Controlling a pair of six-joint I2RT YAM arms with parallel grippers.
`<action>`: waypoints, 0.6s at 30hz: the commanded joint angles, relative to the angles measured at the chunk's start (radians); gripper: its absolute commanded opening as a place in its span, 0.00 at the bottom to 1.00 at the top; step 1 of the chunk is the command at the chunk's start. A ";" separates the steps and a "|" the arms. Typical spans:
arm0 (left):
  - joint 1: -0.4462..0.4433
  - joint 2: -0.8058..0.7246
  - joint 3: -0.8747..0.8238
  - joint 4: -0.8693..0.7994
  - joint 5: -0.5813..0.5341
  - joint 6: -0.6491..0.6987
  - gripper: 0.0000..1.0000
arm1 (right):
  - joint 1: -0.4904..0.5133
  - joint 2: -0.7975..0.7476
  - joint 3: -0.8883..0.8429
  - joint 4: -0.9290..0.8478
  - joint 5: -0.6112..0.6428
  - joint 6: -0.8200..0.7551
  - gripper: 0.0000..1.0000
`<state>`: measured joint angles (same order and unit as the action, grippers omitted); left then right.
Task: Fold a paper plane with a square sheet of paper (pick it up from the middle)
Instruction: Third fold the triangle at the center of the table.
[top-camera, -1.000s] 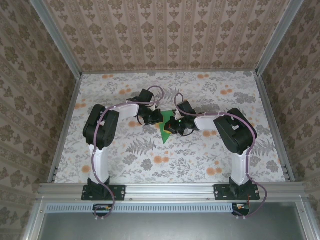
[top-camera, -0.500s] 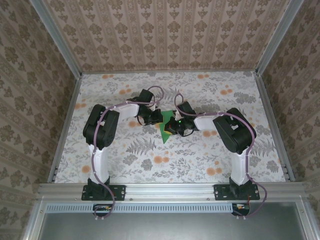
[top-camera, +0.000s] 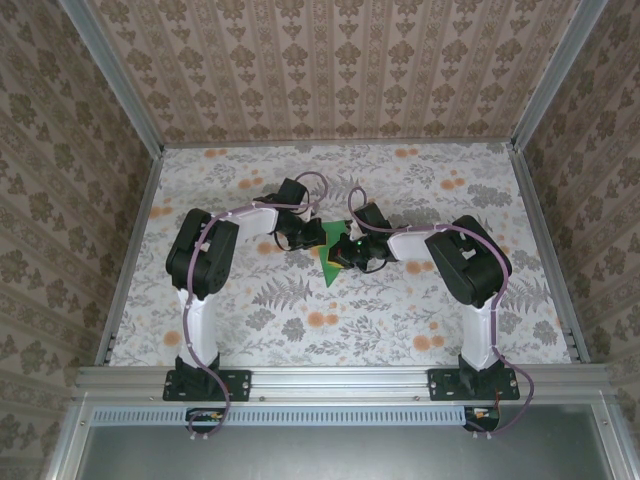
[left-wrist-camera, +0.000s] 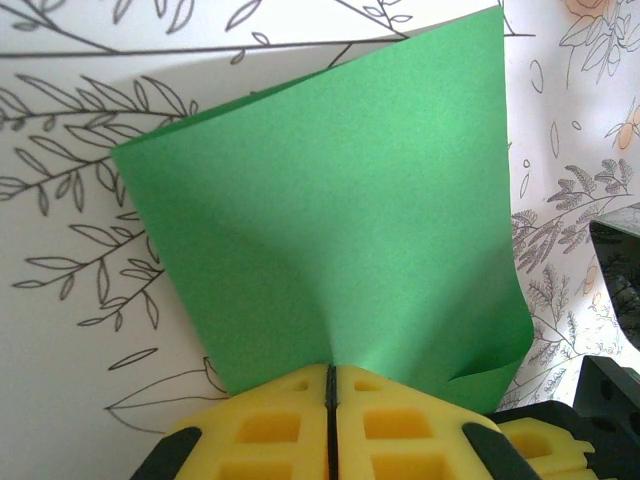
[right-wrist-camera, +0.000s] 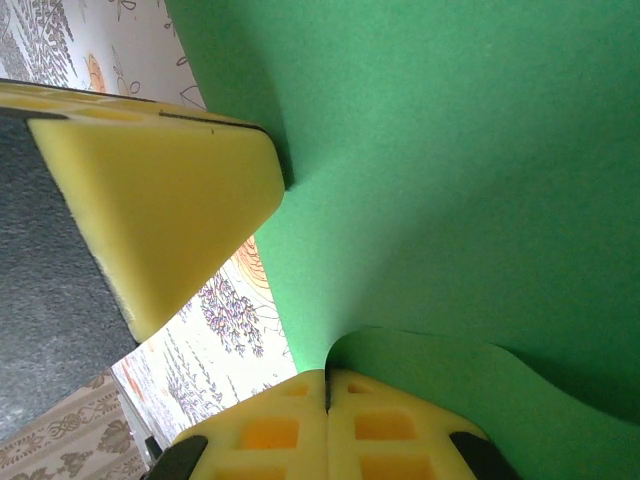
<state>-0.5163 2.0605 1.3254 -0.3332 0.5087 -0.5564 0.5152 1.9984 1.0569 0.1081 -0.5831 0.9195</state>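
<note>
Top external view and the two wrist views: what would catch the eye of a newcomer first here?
The bright green sheet of paper stands out at once, near the middle of the flowered table. In the wrist views, the left end effector and the right end effector each pinch an edge of it, their yellow pads shut on the paper, which curls beside the right grip.

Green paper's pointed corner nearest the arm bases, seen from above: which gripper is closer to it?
Right. The right gripper pinches the green paper just beyond that corner, on its right side. The left gripper pinches the paper farther up its left edge, farther from the corner.
</note>
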 joint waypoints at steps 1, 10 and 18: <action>-0.014 0.048 -0.002 -0.052 -0.012 0.018 0.10 | 0.000 0.025 0.012 0.012 -0.005 -0.004 0.06; -0.016 0.047 -0.003 -0.052 -0.012 0.018 0.10 | -0.001 0.031 0.018 0.015 -0.008 -0.002 0.06; -0.016 0.041 -0.001 -0.053 -0.015 0.016 0.10 | -0.001 0.045 0.015 -0.020 0.016 -0.016 0.06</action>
<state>-0.5167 2.0605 1.3254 -0.3332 0.5087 -0.5564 0.5152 2.0075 1.0615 0.1146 -0.5884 0.9192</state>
